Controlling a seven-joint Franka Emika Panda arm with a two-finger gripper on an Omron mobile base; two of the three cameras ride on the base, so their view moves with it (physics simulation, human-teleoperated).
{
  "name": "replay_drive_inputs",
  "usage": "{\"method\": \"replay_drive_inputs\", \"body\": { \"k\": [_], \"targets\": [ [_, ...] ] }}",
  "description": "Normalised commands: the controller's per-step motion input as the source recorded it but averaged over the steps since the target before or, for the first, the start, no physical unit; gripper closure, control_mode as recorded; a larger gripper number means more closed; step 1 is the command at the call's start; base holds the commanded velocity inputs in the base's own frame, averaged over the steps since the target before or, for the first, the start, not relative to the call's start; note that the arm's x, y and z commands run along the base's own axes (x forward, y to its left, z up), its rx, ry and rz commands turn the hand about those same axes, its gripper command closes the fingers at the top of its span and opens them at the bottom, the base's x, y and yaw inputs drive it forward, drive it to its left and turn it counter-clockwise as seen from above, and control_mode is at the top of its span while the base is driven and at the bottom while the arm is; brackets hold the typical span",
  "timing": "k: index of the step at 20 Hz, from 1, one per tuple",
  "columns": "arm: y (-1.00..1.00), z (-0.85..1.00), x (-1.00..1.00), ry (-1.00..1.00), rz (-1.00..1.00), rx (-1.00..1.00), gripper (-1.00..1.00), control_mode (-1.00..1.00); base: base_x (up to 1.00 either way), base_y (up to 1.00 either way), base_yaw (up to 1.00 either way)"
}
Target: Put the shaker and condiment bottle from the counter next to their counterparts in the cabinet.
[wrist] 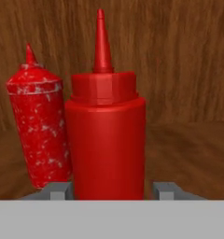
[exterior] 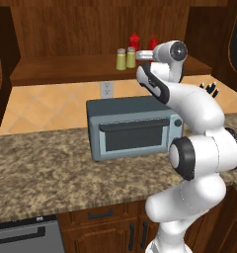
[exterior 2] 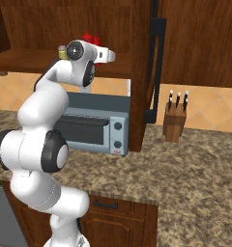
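Observation:
In the hand view a plain red condiment bottle [wrist: 107, 135] stands upright between my gripper's [wrist: 111, 189] fingertips [wrist: 164, 190]. The left tip meets its side and a small gap shows on the right, so the gripper reads as open. A speckled red twin bottle [wrist: 37, 130] stands just left and behind it. From the left base view both red bottles [exterior: 153, 42] [exterior: 135, 40] stand on the cabinet shelf [exterior: 61, 70], and my gripper [exterior: 146, 55] reaches in at them. Two yellow-green shakers [exterior: 121, 59] [exterior: 131, 57] stand side by side on the same shelf, left of the hand.
A blue-grey toaster oven [exterior: 133, 128] sits on the speckled counter [exterior: 41, 168] below the shelf. A knife block [exterior 2: 175, 121] stands at the right, past a dark cabinet side panel [exterior 2: 142, 72]. Drawer fronts with black handles [exterior: 100, 214] run under the counter edge.

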Motion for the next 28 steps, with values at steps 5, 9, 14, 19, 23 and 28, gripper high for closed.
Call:
{"method": "replay_drive_inputs", "body": {
  "k": [5, 9, 14, 19, 23, 28],
  "targets": [
    [0.00, 0.00, 0.02, 0.00, 0.03, 0.02, -1.00, -1.00, 0.00, 0.00, 0.00],
    [-0.03, 0.00, -0.04, -0.03, 0.02, 0.01, -1.00, -1.00, 0.00, 0.00, 0.00],
    [0.00, 0.11, -0.34, -0.06, 0.00, 0.02, -1.00, -1.00, 0.00, 0.00, 0.00],
    [0.09, 0.17, -0.49, -0.05, 0.00, 0.03, -1.00, -1.00, 0.00, 0.00, 0.00],
    [0.25, 0.22, -0.51, -0.07, 0.00, 0.05, -1.00, -1.00, 0.00, 0.00, 0.00],
    [0.14, 0.25, -0.52, -0.01, -0.01, 0.01, -1.00, -1.00, 0.00, 0.00, 0.00]
  ]
}}
